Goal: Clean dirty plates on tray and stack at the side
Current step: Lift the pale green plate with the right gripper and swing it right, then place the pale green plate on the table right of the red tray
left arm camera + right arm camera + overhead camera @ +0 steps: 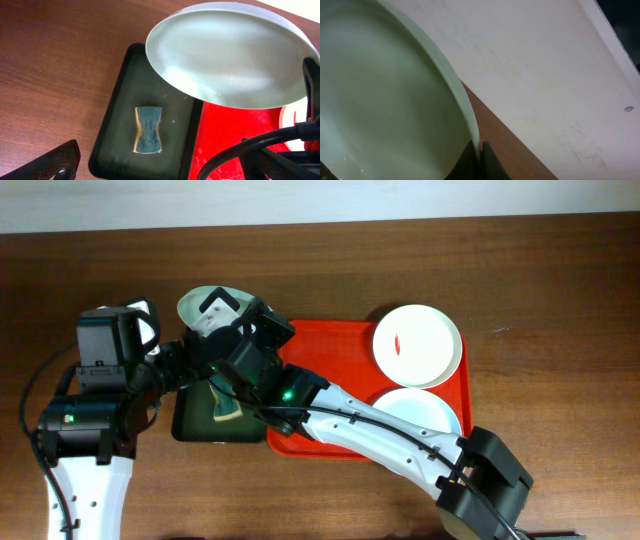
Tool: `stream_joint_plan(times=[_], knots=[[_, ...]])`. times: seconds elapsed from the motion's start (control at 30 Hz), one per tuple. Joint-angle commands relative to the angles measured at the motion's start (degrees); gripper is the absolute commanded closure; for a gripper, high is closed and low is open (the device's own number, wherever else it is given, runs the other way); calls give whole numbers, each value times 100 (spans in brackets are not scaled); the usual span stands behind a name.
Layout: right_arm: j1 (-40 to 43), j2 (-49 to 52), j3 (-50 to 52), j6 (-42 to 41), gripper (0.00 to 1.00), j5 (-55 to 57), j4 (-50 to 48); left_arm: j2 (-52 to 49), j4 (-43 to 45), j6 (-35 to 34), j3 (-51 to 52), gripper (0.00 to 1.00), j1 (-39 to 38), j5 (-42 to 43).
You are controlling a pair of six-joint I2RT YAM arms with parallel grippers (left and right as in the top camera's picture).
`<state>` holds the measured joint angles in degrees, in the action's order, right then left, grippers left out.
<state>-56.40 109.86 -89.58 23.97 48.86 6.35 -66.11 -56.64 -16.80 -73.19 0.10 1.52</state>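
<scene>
The right arm's jaws (480,152) were closed on the rim of the pale mint green round shallow plate (230,55). They pinched its edge and held it tilted in the air over the far end of the small dark green rectangular tray (117,100), close to a corner of the large bright red plastic tray (335,345). The tilt probably served two ends. It turned the plate's face toward the left arm for wiping, and it let anything loosened drop into the dark tray rather than onto the wooden surface (50,60). No red smear showed on the face seen from the left wrist, only a wet-looking sheen, so this plate seemed about ready to be set down at the side.

The left arm's jaws (160,167) stood wide open and held nothing, hovering above the blue-grey sponge with tan edges (148,129). The sponge lay flat in the dark green tray, apparently parked there within easy reach.

There were three plates. The mint one was lifted, and two lay on the red tray. The white round plate (418,345) sat at the tray's far right corner and carried one small red smear. The pale blue round plate (425,412) lay just beside it on the near side, partly covered by the right arm, so no smear could be made out. None of the three rested on another. There were two trays, one sponge and two arms.
</scene>
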Motion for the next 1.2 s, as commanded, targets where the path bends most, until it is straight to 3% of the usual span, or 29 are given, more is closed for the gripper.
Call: stream_joint_plan(times=[0.0,0.33,0.4,0.5,0.67,0.8,1.0,1.17], knots=[[-59,-269,-140,-46,96,136,9,11,-7,-50,-81,1,17,26],[-35,-269,-138,-769,96,136,313,13,-7,-50,-81,1,17,24],[24,-269,-138,-1248,96,133,426,13,-7,-50,-81,1,17,26],[210,-269,-136,-2767,96,7,1080,13,-7,-50,-81,1,17,24],[826,-269,-136,-4426,96,-2168,2129,13,-7,-50,-81,1,17,24],[1342,-269,-133,-5023,96,-3683,2387,11,-7,-50,-81,1,17,24],[2031,-315,-136,-5064,96,-5147,2588,11,-7,-50,-81,1,17,26],[3279,-597,-138,-5060,96,-6887,3405,13,-4,-50,-81,1,17,26]])
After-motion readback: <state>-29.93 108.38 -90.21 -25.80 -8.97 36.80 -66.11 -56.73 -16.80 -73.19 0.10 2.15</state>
